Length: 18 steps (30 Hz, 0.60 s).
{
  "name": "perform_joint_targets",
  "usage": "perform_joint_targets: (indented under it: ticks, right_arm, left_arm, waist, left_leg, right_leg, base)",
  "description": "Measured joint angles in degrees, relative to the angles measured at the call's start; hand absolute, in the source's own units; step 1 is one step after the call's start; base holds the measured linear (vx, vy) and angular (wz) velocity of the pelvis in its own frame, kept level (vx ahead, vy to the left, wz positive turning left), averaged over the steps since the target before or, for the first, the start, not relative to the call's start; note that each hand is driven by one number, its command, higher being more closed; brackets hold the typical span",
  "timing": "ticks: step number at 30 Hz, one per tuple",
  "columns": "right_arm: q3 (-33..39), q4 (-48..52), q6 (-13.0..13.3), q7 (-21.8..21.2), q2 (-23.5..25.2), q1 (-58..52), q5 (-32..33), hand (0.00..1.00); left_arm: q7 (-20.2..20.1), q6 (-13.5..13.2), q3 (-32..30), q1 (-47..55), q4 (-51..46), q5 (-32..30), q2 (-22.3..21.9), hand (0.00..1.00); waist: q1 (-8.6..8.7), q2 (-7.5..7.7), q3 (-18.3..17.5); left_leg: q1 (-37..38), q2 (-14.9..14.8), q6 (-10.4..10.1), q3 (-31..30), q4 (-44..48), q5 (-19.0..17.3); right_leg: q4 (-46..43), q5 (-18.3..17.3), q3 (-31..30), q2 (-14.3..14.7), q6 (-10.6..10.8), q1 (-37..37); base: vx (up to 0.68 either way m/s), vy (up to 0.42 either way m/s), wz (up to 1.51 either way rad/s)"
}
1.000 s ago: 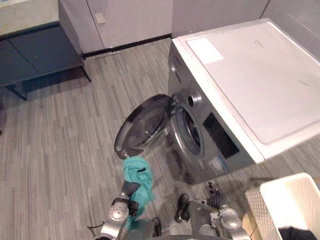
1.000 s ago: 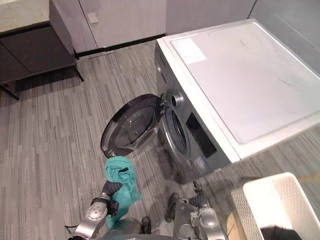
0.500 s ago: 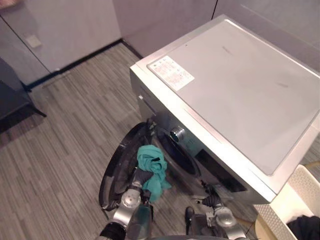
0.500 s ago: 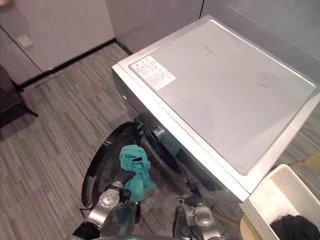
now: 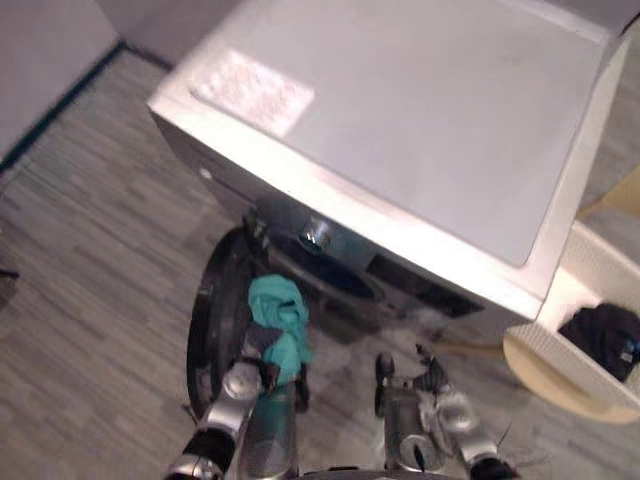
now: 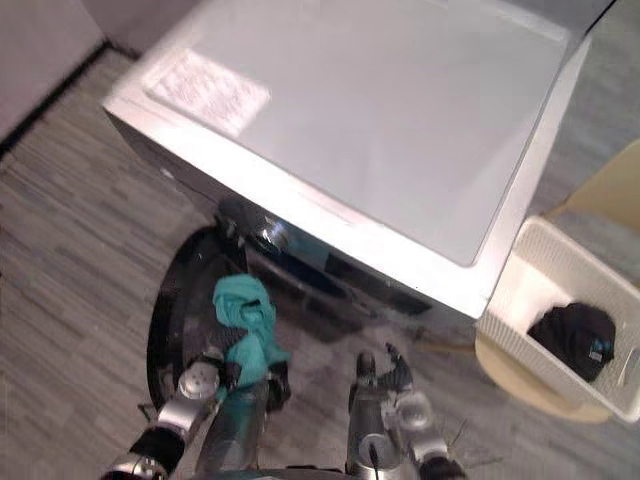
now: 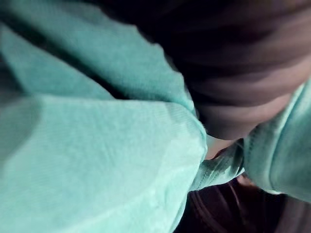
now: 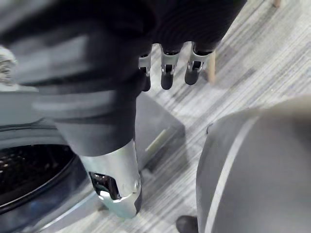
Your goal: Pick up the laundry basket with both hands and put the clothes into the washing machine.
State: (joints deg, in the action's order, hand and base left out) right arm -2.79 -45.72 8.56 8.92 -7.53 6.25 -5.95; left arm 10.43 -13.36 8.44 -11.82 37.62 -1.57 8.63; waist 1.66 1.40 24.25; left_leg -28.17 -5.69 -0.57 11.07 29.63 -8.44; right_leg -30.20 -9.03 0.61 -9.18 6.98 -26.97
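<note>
Cloth at the washer's mouth, not yet inside

The left hand point(image 5: 256, 349) clutches the teal cloth point(image 5: 279, 310) between the open door point(image 5: 208, 318) and the washer point(image 5: 400, 120). The right hand point(image 8: 166, 72) hangs low with slack fingers, and a black garment point(image 5: 603, 338) waits in the basket point(image 6: 510, 300). Released short, the cloth's tail could snag the door or fall to the floor. A second ago the cloth hung below the door; the camera has since swung over the washer.

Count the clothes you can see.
2: a teal garment in the left hand by the washer door, a black one in the basket; more may lie hidden under it.
</note>
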Motion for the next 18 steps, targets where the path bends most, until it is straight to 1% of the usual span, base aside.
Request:
perform_joint_targets:
  ticks: [1, 3, 4, 6, 7, 9, 10, 12, 13, 15, 16, 18]
  right_arm:
    - [0.0, 0.8, 0.0, 0.4, 0.0, 0.8, 0.5, 0.00]
    - [0.1, 7.1, 0.0, 1.5, 0.6, 2.0, 1.6, 0.00]
    - [0.0, 9.1, 0.0, 1.9, 0.7, 2.0, 2.0, 0.00]
    - [0.2, 16.0, 0.1, 3.8, 1.1, 2.9, 3.2, 0.00]
    - [0.3, 17.4, 0.1, 4.2, 1.2, 3.1, 3.2, 0.00]
    - [1.2, 22.4, 0.1, 5.6, 2.6, 3.4, 3.8, 0.00]
    - [1.3, 23.3, 0.2, 5.9, 2.7, 3.5, 4.0, 0.00]
    - [1.5, 26.7, 0.4, 6.1, 3.2, 3.5, 4.9, 0.00]
    - [2.2, 28.1, 1.0, 6.2, 3.7, 3.4, 5.2, 0.00]
    - [2.4, 29.7, 1.5, 6.5, 4.1, 3.5, 5.4, 0.00]
    - [2.4, 31.9, 2.0, 6.6, 4.2, 3.4, 5.4, 0.00]
    - [2.7, 34.4, 2.5, 6.6, 4.2, 3.1, 5.4, 0.00]
  left_arm:
    - [0.6, 0.0, -0.6, -1.2, 0.0, 0.5, -0.4, 1.00]
    - [2.9, 0.1, -3.1, -5.8, -1.2, 3.5, -2.1, 1.00]
    - [3.4, 0.1, -3.7, -6.6, -1.8, 3.9, -2.5, 1.00]
    - [5.5, 0.1, -5.9, -11.0, -4.9, 6.3, -4.1, 1.00]
    - [6.0, 0.1, -6.4, -11.9, -5.9, 6.6, -4.4, 1.00]
    - [7.5, 0.1, -7.1, -15.3, -9.6, 8.2, -5.0, 1.00]
    - [7.6, 0.1, -7.4, -16.1, -10.2, 8.3, -5.1, 1.00]
    - [8.7, 0.2, -8.6, -19.0, -12.3, 8.7, -5.2, 1.00]
    - [9.2, 0.1, -9.1, -21.2, -13.0, 8.8, -5.1, 1.00]
    - [10.1, 0.2, -9.6, -24.1, -13.3, 8.8, -4.9, 1.00]
    - [11.0, 0.2, -10.2, -26.8, -14.5, 9.1, -4.3, 1.00]
    - [11.9, 0.2, -10.4, -30.7, -15.4, 9.9, -3.3, 1.00]
  waist:
    - [0.04, 0.01, 0.7]
    - [0.50, 0.10, 3.4]
    - [0.58, 0.11, 3.6]
    - [0.64, 0.19, 5.3]
    - [0.62, 0.24, 5.6]
    - [0.57, 0.21, 6.1]
    - [0.50, 0.26, 6.3]
    - [0.53, 0.45, 6.7]
    - [0.53, 0.43, 6.8]
    - [0.50, 0.47, 6.9]
    - [0.63, 0.48, 6.9]
    - [0.68, 0.52, 6.9]
  left_leg:
    - [-1.9, -0.5, 0.1, 0.0, 2.2, -0.7]
    - [-9.2, -2.6, 0.4, -0.4, 11.3, -4.3]
    - [-11.2, -3.0, 0.4, -0.6, 13.4, -5.0]
    - [-19.2, -4.2, 0.6, -1.5, 21.3, -7.4]
    - [-21.0, -4.4, 0.6, -1.8, 23.1, -7.8]
    - [-29.0, -5.6, 0.5, -3.1, 30.4, -9.7]
    - [-30.5, -5.9, 0.6, -3.4, 31.9, -9.9]
    - [-35.9, -6.5, 0.5, -4.4, 37.3, -11.3]
    - [-38.9, -6.7, 0.6, -5.1, 40.2, -11.9]
    - [-42.1, -6.9, 0.6, -5.7, 43.1, -12.3]
    - [-44.8, -7.3, 0.6, -6.3, 45.6, -12.8]
    - [-47.4, -7.3, 0.6, -6.6, 47.7, -12.9]
  right_leg:
    - [-2.1, -0.7, 0.0, 0.1, 0.0, -1.8]
    - [-10.9, -3.7, 0.5, 0.0, -0.6, -9.1]
    - [-13.1, -4.4, 0.6, -0.1, -0.5, -11.1]
    - [-21.5, -7.1, 0.8, -0.8, -1.0, -19.1]
    - [-23.4, -7.8, 0.8, -0.8, -1.1, -20.9]
    - [-30.9, -10.1, 1.0, -0.9, -1.6, -28.5]
    - [-32.5, -10.6, 1.0, -0.9, -1.7, -29.9]
    - [-38.1, -12.3, 0.8, -0.9, -2.0, -35.0]
    - [-41.2, -13.3, 0.7, -1.0, -2.0, -37.8]
    - [-44.3, -14.1, 0.5, -1.0, -2.2, -40.8]
    - [-46.8, -14.7, 0.2, -1.0, -2.2, -43.4]
    - [-49.4, -15.3, -0.3, -1.0, -2.3, -46.0]
  base:
    - [-0.18, -0.091, -0.08]
    - [-0.19, -0.063, -0.11]
    - [-0.17, -0.047, -0.08]
    - [-0.17, -0.062, 0.03]
    - [-0.14, -0.064, 0.11]
    - [-0.13, -0.094, 0.07]
    - [-0.13, -0.113, 0.03]
    - [-0.09, -0.073, 0.04]
    - [-0.11, -0.080, 0.06]
    - [-0.11, -0.079, 0.04]
    - [-0.12, -0.075, 0.01]
    - [-0.14, -0.084, 0.03]
